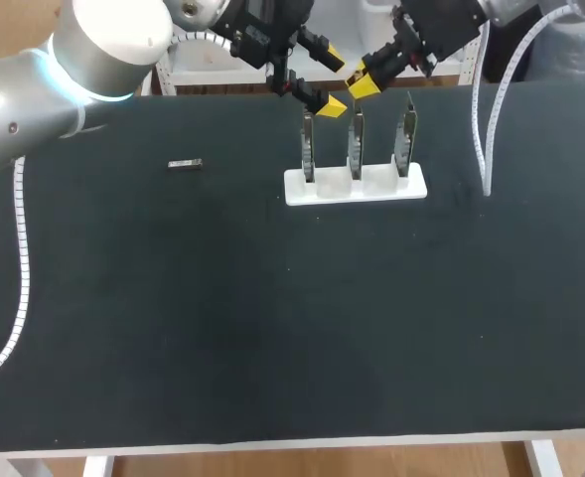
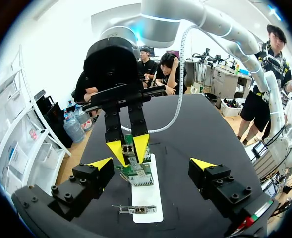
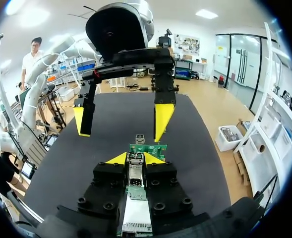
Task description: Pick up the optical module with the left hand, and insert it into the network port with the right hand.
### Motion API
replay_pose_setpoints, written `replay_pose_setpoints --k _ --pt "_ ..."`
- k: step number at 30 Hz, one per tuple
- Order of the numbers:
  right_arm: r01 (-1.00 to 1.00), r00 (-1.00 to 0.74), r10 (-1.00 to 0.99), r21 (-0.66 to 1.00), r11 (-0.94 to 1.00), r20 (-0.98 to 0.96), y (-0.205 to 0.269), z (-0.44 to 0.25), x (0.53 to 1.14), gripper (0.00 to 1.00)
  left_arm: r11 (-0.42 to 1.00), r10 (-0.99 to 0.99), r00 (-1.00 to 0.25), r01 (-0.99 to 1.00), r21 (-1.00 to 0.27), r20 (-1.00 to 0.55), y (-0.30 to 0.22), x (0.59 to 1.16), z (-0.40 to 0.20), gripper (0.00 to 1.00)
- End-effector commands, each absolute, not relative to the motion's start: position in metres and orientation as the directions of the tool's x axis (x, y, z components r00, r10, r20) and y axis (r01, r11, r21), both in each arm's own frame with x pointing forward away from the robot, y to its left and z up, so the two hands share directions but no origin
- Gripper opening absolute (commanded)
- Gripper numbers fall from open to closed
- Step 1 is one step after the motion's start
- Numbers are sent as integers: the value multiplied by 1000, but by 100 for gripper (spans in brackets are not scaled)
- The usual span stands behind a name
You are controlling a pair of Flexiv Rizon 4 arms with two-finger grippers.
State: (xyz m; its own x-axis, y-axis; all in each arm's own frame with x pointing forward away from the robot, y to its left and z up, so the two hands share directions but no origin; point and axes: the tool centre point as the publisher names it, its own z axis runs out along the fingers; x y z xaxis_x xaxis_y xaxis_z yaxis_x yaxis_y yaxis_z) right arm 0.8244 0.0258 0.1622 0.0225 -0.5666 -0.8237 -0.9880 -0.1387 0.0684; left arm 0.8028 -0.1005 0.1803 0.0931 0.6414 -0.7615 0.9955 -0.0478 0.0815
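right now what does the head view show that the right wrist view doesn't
Only the head view: a spare module lying loose on the table, well apart from the white holder, and all three upright boards standing in that holder.

Only the right wrist view: the optical module held between the right gripper fingers, pointing at a green board just ahead.

Both: the left gripper, open, facing the right gripper across the holder, over the black table.
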Motion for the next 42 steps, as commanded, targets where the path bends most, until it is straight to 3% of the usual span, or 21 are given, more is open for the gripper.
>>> replay_pose_setpoints --k 1,42 --pt "-966 23 -567 127 -225 -823 25 163 832 0 -46 644 92 996 82 -759 -101 802 181 100" --pt "-966 -5 -582 155 -208 -813 24 154 835 0 -46 644 92 996 82 -759 -101 802 181 100"
